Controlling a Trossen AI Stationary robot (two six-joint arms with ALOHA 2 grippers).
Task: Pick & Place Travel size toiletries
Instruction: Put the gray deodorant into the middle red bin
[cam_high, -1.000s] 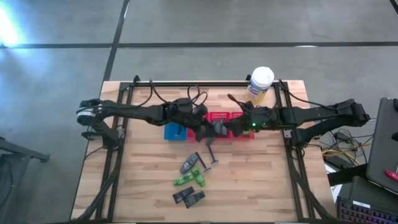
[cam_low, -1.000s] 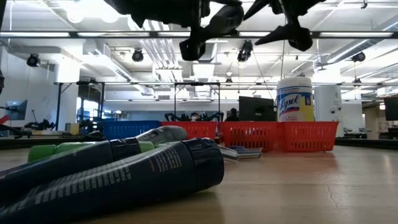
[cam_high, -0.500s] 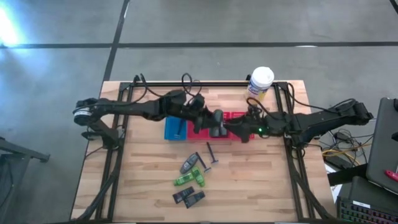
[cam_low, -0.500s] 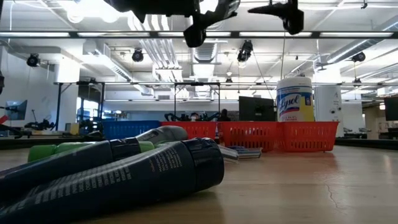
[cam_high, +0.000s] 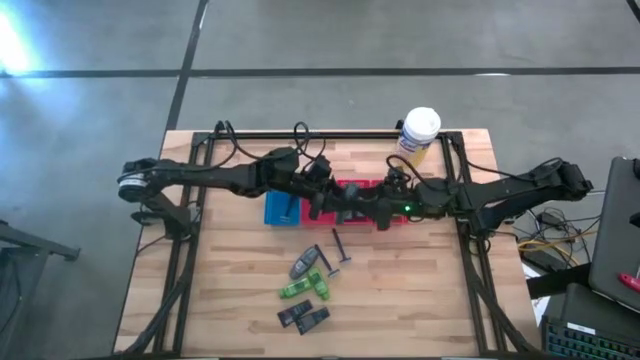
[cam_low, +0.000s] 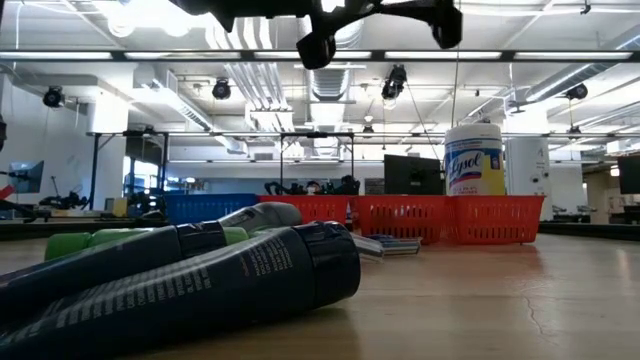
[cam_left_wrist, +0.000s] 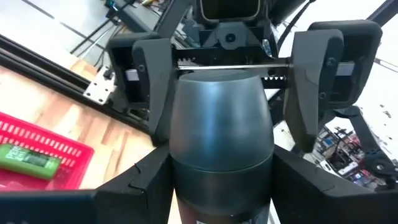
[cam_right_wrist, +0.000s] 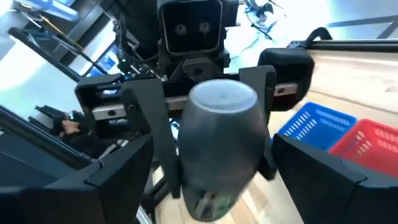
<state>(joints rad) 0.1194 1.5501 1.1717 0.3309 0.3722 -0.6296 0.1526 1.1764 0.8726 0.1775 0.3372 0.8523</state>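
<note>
My left gripper (cam_left_wrist: 221, 186) is shut on a grey oval piece (cam_left_wrist: 221, 130) in the air above the red basket (cam_high: 400, 220). My right gripper (cam_right_wrist: 221, 180) faces it from the table's right. It is open, with one finger on either side of the piece's rounded free end (cam_right_wrist: 221, 124) and clear of it. On the table's near half lie another grey oval piece (cam_high: 304, 264), green bottles (cam_high: 297, 290), two dark razors (cam_high: 340, 248) and dark flat packets (cam_high: 303, 317). One green bottle (cam_left_wrist: 31, 160) lies in the red basket. My left gripper pinches the grey oval piece between its two fingers (cam_left_wrist: 152, 186), one on each side of the body (cam_left_wrist: 221, 177). The fingers come level from the table's left and lie along the piece. It is lifted clear, its rounded end pointing toward my right gripper.
A blue basket (cam_high: 282, 210) stands directly left of the red one. A white-lidded, yellow-labelled canister (cam_high: 418, 135) stands near the far right corner. Black frame rails run along the far edge and both sides. Bare wood shows at the near left and near right.
My left gripper has carried the grey piece up. My right gripper has moved toward the table's left and up, closing in on the left gripper until its open fingers stand around the piece's free end.
</note>
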